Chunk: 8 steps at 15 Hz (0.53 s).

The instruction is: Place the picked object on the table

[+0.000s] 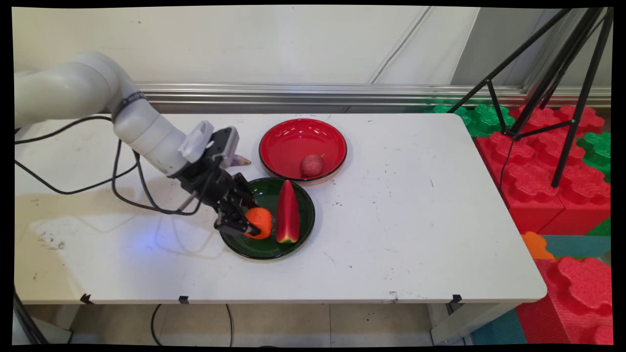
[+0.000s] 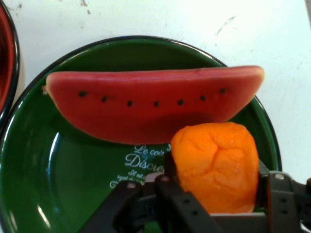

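My black gripper (image 1: 254,224) is shut on an orange fruit (image 1: 260,222), low over the left part of a green plate (image 1: 264,247). In the hand view the orange fruit (image 2: 216,165) sits squeezed between my two fingers (image 2: 170,170), just above the green plate (image 2: 58,165). A red watermelon slice (image 1: 287,212) lies on the same plate right beside the orange; its seeds show in the hand view, where the slice (image 2: 150,104) spans the plate.
A red plate (image 1: 283,137) behind the green one holds a small reddish round fruit (image 1: 311,165). A small purple object (image 1: 240,160) lies behind my wrist. Black tripod legs (image 1: 562,98) and red and green foam blocks (image 1: 538,186) stand off the table's right end.
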Each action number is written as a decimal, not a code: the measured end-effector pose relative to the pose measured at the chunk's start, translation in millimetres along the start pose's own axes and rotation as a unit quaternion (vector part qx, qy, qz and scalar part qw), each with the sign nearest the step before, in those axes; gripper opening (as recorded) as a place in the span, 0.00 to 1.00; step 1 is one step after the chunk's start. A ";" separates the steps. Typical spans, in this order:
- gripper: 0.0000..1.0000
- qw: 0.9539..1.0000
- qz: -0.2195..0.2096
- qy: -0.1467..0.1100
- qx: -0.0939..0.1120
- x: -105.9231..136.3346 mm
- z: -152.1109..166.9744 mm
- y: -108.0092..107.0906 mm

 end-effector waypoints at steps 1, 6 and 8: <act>0.00 1.000 0.000 0.003 0.000 -0.6 -6.7 -0.1; 0.00 1.000 -0.006 0.019 0.001 -4.9 -42.0 2.7; 0.00 1.000 -0.013 0.025 0.004 -6.7 -57.6 1.5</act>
